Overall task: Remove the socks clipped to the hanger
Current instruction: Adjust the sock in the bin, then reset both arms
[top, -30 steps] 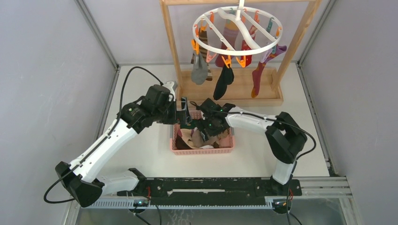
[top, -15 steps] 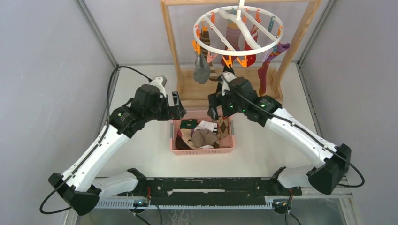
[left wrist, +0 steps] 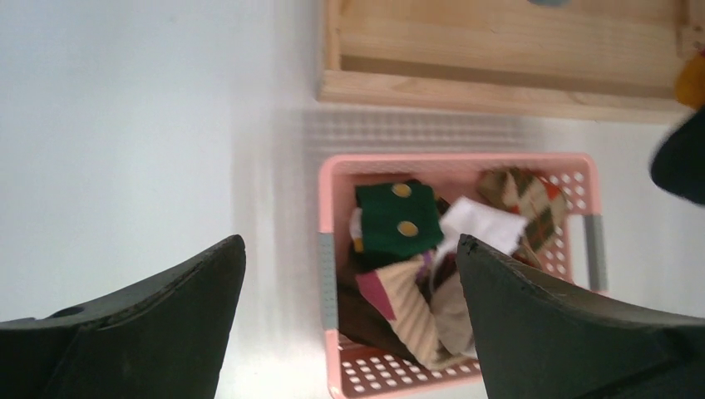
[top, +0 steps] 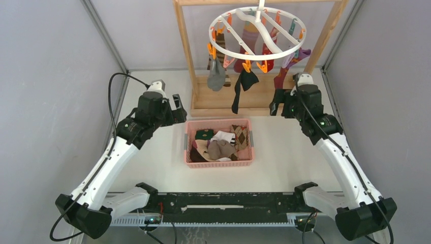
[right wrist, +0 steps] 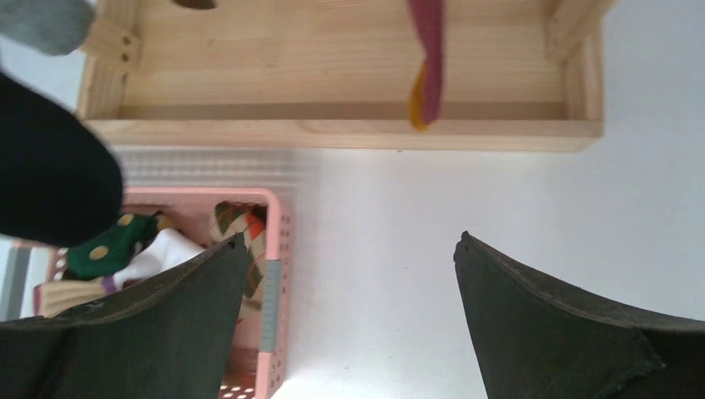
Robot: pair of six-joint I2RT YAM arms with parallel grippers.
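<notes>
Both my tools are empty. The left tool (left wrist: 349,241) hangs over the tabletop (top: 152,168) by the left end of the pink basket (top: 218,163), its jaws spread wide. The right tool (right wrist: 351,239) is just as wide open and sits in front of the right end of the wooden rack (top: 185,46), near the low end of a maroon sock (top: 280,79).

I'd put the job at somewhere near halfway. The basket already holds a heap of loose socks: a green one with yellow dots (left wrist: 391,218), a brown argyle one (left wrist: 524,195), a white one (left wrist: 478,223), and brownish and striped pieces under them that I can't count apart.

The round white hanger (top: 231,52) hangs by its hook from the rack's top bar, above the rack's base at the far side of the tabletop, and it is far from bare. From the top view I make out at least five socks clipped to it:
- a grey sock (top: 215,79) at the front left
- a black sock (top: 243,85) beside it at the front
- the maroon one with a purple cuff on the right
- a striped sock (top: 250,34) further back
- a red sock (top: 273,38) beside that

All of them hang limp, toes down. The black one is bunched just under its orange clip (top: 247,65). Orange and teal clips ring the rim, and several look unused.
</notes>
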